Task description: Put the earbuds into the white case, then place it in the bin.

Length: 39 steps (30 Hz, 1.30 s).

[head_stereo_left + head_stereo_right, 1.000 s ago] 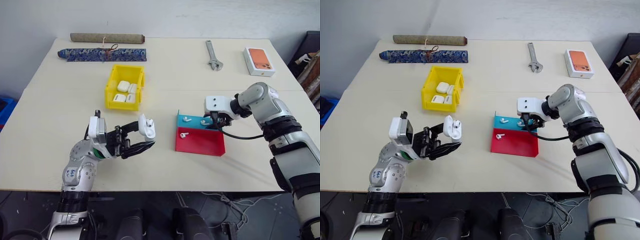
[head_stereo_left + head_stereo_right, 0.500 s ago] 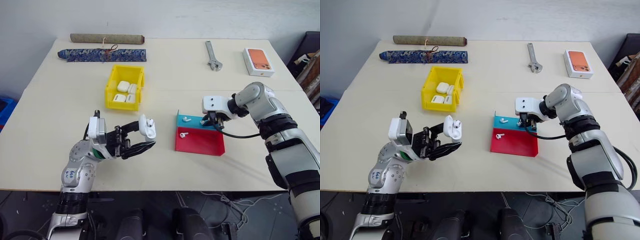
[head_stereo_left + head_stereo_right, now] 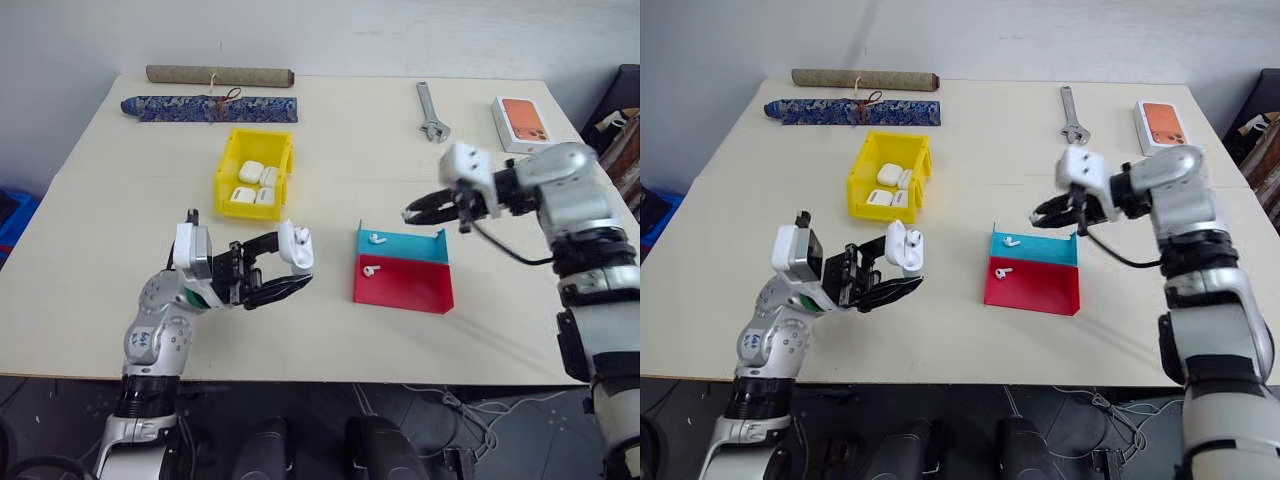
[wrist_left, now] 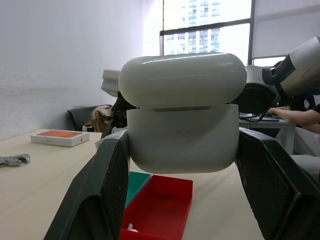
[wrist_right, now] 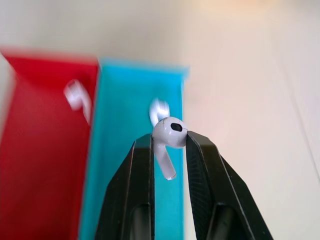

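Two earbuds in tray: tiny glossy white earbuds, one (image 3: 375, 238) on the blue half, one (image 3: 369, 269) on the red half of the shallow tray (image 3: 405, 290).
Third earbud (image 5: 167, 137): pinched between the narrowed fingers of the right end effector (image 3: 412, 213), raised above the tray's far right corner, stem pointing back toward the wrist.
White case (image 3: 294, 247): smooth, pebble-shaped, lid flipped open, standing upright left of the tray, clamped at its sides by the left end effector (image 3: 285, 268).
Bin (image 3: 226, 176): bright yellow plastic, rectangular, upright walls, beyond the tray to its left, holding four white cases (image 3: 250, 171).
Desk (image 3: 340, 150): pale and flat.
Far edge: wrench (image 3: 429, 112), phone box (image 3: 520, 122).
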{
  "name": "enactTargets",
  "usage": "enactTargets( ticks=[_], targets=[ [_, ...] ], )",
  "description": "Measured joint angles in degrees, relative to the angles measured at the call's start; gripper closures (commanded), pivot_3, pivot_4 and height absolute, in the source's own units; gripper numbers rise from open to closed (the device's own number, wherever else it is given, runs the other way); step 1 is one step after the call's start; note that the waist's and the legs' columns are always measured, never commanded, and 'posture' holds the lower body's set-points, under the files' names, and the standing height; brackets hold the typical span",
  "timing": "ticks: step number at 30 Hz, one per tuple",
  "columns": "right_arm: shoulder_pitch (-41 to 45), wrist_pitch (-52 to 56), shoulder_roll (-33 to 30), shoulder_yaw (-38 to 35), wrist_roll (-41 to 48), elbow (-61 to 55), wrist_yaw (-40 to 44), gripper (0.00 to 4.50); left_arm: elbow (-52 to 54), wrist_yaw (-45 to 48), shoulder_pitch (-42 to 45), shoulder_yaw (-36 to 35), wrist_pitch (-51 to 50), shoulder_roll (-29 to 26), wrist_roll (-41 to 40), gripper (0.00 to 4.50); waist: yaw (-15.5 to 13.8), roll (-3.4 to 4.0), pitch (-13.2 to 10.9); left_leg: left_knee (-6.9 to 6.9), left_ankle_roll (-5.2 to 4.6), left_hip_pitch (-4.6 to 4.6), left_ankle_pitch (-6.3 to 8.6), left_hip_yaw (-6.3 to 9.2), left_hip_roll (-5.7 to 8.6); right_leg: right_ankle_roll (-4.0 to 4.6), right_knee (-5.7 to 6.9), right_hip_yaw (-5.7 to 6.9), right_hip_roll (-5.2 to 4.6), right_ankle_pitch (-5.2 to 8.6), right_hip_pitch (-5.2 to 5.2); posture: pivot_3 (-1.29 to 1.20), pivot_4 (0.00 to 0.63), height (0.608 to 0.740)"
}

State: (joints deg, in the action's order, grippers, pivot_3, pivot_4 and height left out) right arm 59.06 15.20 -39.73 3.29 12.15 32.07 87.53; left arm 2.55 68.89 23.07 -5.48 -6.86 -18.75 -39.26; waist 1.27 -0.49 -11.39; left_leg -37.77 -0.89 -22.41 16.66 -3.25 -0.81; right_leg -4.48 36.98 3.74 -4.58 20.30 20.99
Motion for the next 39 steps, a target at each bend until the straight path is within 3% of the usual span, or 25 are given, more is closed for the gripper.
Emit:
enactTargets(
  ticks=[2, 5, 13, 24, 39],
  targets=[
    [-3.38, 12.65, 1.07, -5.32, 9.36, -9.78, -2.24, 4.06, -1.28, -0.15, 1.67, 0.01, 0.10, 1.05, -0.05, 1.74, -0.03, 0.00, 0.00, 0.00, 0.00, 0.00, 0.00, 0.06, -0.01, 0.00, 0.00, 0.03, 0.00, 0.00, -0.01, 0.00, 0.150, 0.740],
    [-8.85, 26.69, 7.85, -13.49, 23.92, -25.15, -11.93, 4.06, -3.68, -0.66, 4.42, 0.60, 1.33, 3.58, 0.42, 1.74, 0.33, 0.00, 0.00, 0.00, 0.05, 0.01, 0.00, 0.10, -0.03, 0.00, 0.00, 0.07, 0.02, 0.00, 0.01, 0.00, 0.150, 0.740],
    [-15.88, 42.50, 15.41, -16.04, 43.60, -44.83, -30.10, 4.06, -6.77, -0.37, 6.89, 1.66, 2.00, 5.00, 1.12, 1.74, 0.15, 0.00, 0.00, 0.04, 0.03, -0.02, 0.01, 0.08, -0.01, 0.00, 0.01, 0.03, 0.02, 0.00, 0.04, 0.00, 0.150, 0.740],
    [-20.60, 40.26, 17.20, -11.98, 46.43, -49.80, -36.62, 4.06, -8.26, 0.18, 8.17, 2.09, 3.23, 5.94, 1.35, 1.74, 0.15, 0.00, 0.00, 0.05, -0.02, -0.08, 0.03, 0.06, 0.01, 0.00, 0.01, 0.01, 0.02, 0.00, 0.07, 0.00, 0.150, 0.740],
    [-22.47, 31.82, 16.23, -7.01, 41.58, -49.77, -35.43, 4.06, -8.27, -0.56, 7.83, 2.16, 3.21, 6.28, 1.95, 1.74, 0.16, 0.00, 0.00, 0.05, -0.02, -0.08, 0.03, 0.06, 0.01, 0.00, -0.04, 0.01, 0.02, 0.00, 0.08, 0.00, 0.150, 0.740]
  ],
)
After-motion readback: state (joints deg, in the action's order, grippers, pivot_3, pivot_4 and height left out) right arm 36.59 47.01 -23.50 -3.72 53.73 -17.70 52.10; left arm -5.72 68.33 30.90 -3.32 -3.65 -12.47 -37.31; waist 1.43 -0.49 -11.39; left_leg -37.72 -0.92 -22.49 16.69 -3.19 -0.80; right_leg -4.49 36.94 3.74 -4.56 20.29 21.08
